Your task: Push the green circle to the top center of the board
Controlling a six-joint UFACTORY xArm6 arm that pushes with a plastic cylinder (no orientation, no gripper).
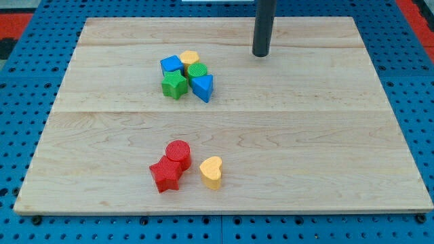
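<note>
- Though nothing at the view's bottom bears on the task, three blocks sit there: a red star (165,175) touching a red circle (178,152), with a yellow heart (211,171) just beside them.
- Further up, left of centre, the green circle (196,70) sits packed in a cluster: green star (175,85) at its lower left, blue triangle (203,87) below, blue cube (171,65) to its left, a yellow block (190,57) behind it.
- At the far end my tip (261,54) rests on the board (339,169), well apart from the cluster, up and to the right. It is a bare rod with no claw, so it holds nothing.
- To do this well, I judge the tip should come round below the circle and push up and rightward, shedding the yellow block.
- Open wood lies between cluster and top edge; the goal spot looks clear.
</note>
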